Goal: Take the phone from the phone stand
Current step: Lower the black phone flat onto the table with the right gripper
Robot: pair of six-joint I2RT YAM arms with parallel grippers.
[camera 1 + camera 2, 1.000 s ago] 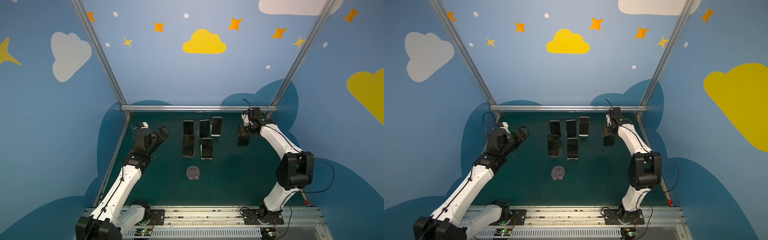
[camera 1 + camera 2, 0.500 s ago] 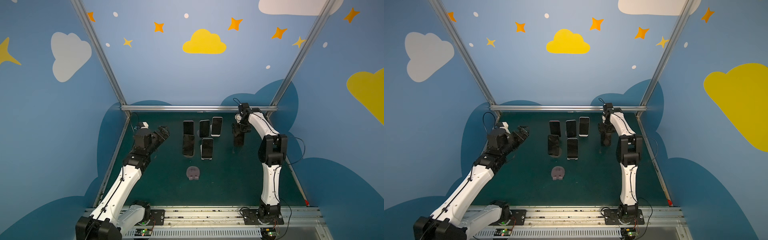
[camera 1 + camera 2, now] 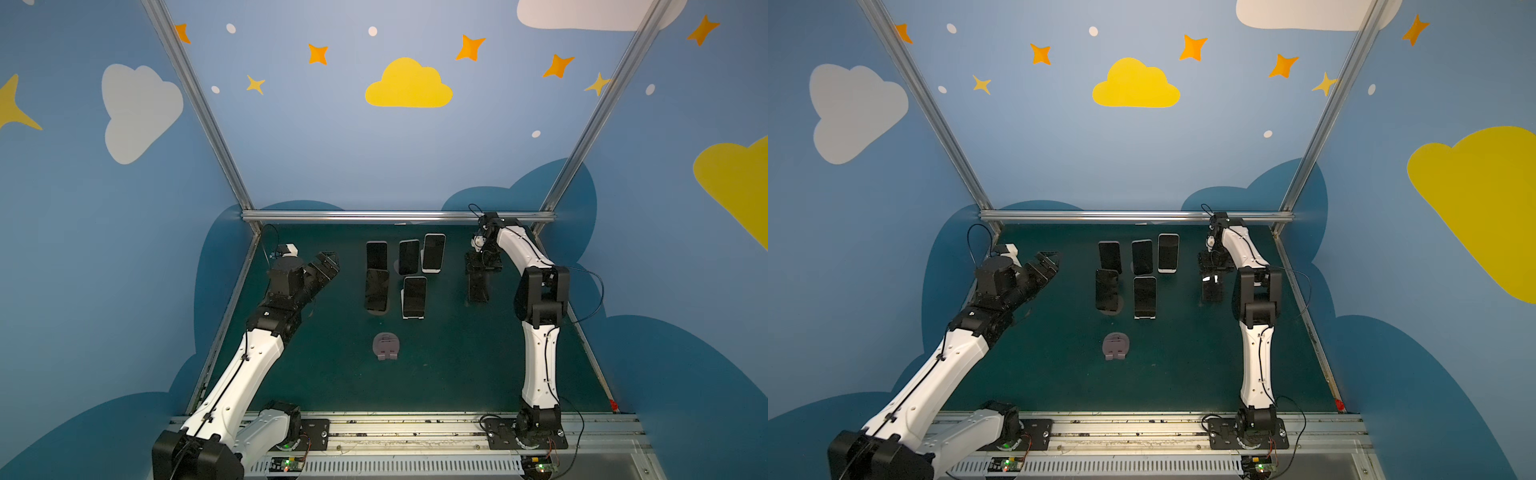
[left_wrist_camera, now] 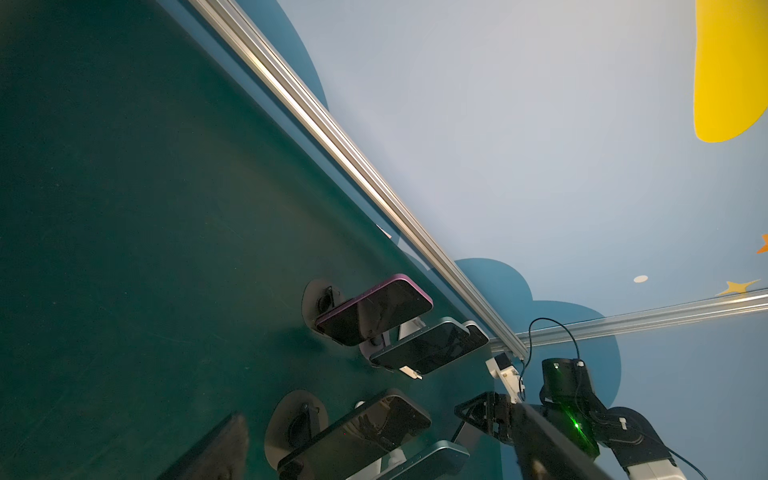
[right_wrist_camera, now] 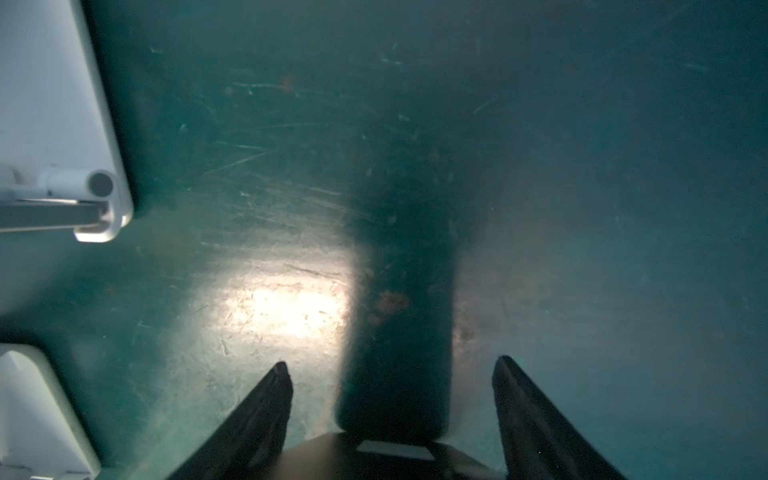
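Observation:
My right gripper [image 3: 482, 266] [image 3: 1214, 262] is shut on a dark phone [image 3: 478, 287] [image 3: 1212, 289], which hangs upright below it, off any stand, at the back right of the green mat. In the right wrist view the phone's dark end [image 5: 386, 461] sits between the spread fingers [image 5: 266, 399], and its shadow falls on the mat. An empty round grey phone stand [image 3: 386, 345] [image 3: 1115, 345] sits at the middle front. My left gripper [image 3: 326, 264] [image 3: 1046, 259] hovers open at the back left, holding nothing.
Several other phones lean on stands in a cluster at the back middle, among them a dark one [image 3: 377, 289] and a white-framed one [image 3: 414, 296]. White stand bases [image 5: 54, 124] lie close beside the right gripper. An aluminium rail [image 3: 395, 216] bounds the mat's far edge.
The right arm has swung its elbow inward to stand upright. The held phone has shifted a little to the left and down. The left arm has not moved.

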